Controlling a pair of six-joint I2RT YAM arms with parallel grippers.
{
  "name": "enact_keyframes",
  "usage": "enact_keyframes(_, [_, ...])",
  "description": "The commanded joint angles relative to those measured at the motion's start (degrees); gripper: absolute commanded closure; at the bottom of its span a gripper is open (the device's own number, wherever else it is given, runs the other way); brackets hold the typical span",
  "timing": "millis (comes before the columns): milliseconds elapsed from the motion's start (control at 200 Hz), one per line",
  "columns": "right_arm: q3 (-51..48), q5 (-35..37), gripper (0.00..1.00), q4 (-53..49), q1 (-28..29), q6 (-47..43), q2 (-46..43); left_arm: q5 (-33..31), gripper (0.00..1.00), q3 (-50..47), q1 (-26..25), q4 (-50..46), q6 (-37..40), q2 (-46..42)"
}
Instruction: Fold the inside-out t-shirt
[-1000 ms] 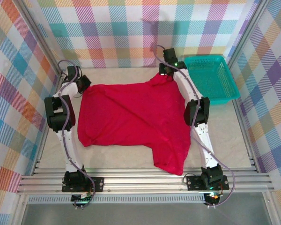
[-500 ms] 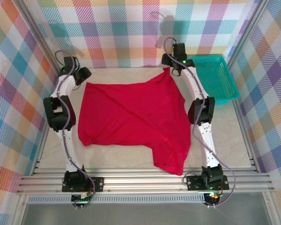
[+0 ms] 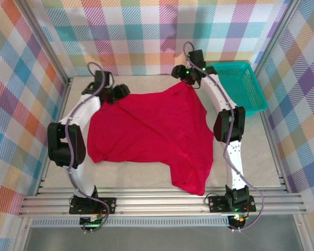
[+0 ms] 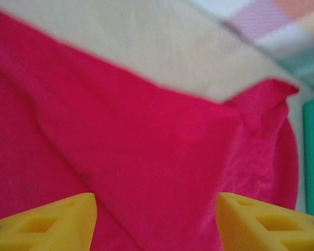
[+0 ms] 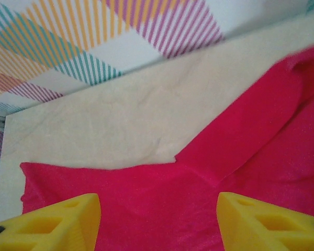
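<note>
Since a moment back, my left pincer (image 3: 120, 91) is swinging in from the far left corner of the table (image 3: 254, 157) along its far edge, and my right pincer (image 3: 179, 72) is rising above the cloth at the far right.

Both pincers are standing apart and gripping nothing. Between the yellow fingers (image 4: 47, 219) in each wrist view, red cloth is lying loose below.

A red t-shirt (image 3: 152, 130) is lying spread across the middle of the table, reaching from the far edge down to the near edge. One flap is hanging close to the near edge, right of centre. A long diagonal crease is running across it, and its far right corner is bunching into a small peak beside my right pincer.

Both pincers, I am judging, are lining up over the shirt's far border so each can take hold of the cloth for a fold toward the near edge.

Pale beige matting is covering the table. A teal basket (image 3: 235, 89) is sitting at the far right corner. Pastel checked walls (image 3: 146, 31) are closing in three sides.
</note>
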Motion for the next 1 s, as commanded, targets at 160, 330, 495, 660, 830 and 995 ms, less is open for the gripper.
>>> enact_keyframes(160, [-0.5,-1.2,0.39,1.7,0.3,17.6,7.3,0.7,0.4,-8.1,-0.1,4.1,-4.2,2.0])
enact_keyframes(330, [-1.7,-0.1,0.44,3.8,0.4,22.5,10.0,0.0,0.41,-8.7,-0.2,2.8,-2.8,1.3])
enact_keyframes(495, [0.1,-0.1,0.47,6.6,0.3,25.0,13.1,-1.3,0.41,-10.0,-0.1,1.3,-1.9,1.0])
enact_keyframes(660, [6.3,-1.0,0.59,5.3,0.4,26.7,17.6,-0.4,0.43,-12.9,-0.1,2.9,-2.7,0.0])
enact_keyframes(830, [9.1,-0.1,0.65,6.2,0.4,27.6,20.0,0.2,0.44,-14.0,-0.2,3.1,-2.9,-0.4])
enact_keyframes(995, [12.5,-1.2,0.87,4.7,0.4,27.1,21.2,0.5,0.45,-14.5,-0.5,3.2,-2.9,-0.8])
